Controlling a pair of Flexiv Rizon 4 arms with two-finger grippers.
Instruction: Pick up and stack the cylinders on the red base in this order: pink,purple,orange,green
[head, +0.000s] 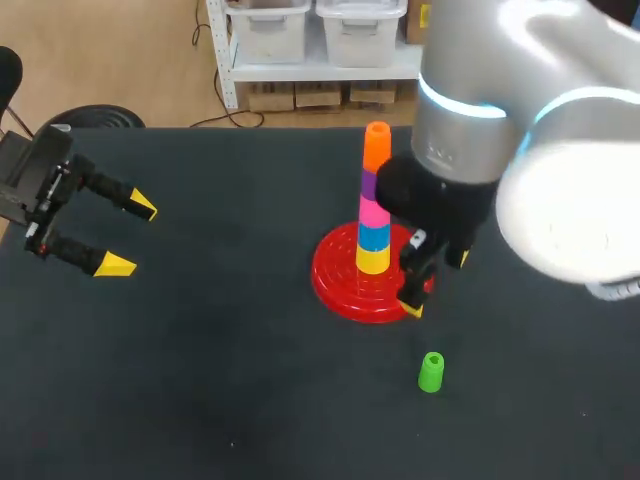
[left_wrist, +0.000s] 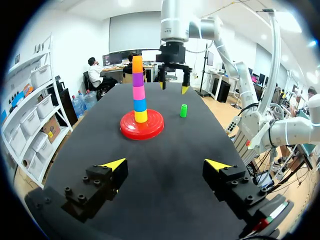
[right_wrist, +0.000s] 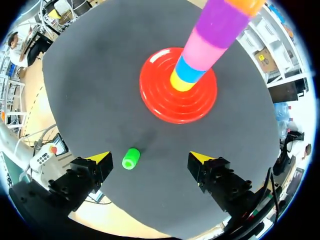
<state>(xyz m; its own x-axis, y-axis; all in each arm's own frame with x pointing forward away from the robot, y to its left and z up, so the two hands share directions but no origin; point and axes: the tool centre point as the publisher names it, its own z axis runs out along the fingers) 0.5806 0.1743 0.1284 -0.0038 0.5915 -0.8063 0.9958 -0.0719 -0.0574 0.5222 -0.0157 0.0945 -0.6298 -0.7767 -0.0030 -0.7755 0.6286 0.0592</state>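
The red base (head: 335, 275) stands mid-table with a stack (head: 374, 200) on its peg: yellow, blue, pink, purple, then orange on top. A green cylinder (head: 431, 371) stands alone on the table in front of and right of the base. My right gripper (head: 436, 282) hangs open just right of the stack, above the base's rim. Looking down from it, the green cylinder (right_wrist: 130, 159) lies below, close to one finger of the right gripper (right_wrist: 151, 158), with the base (right_wrist: 160, 95) and stack (right_wrist: 210, 40) ahead. My left gripper (head: 128, 236) is open and empty at the far left.
The left gripper (left_wrist: 166, 165) looks across the black tabletop toward the base (left_wrist: 150, 131), stack (left_wrist: 138, 90), green cylinder (left_wrist: 183, 110) and right gripper (left_wrist: 173, 86). The table's left edge runs close behind my left arm.
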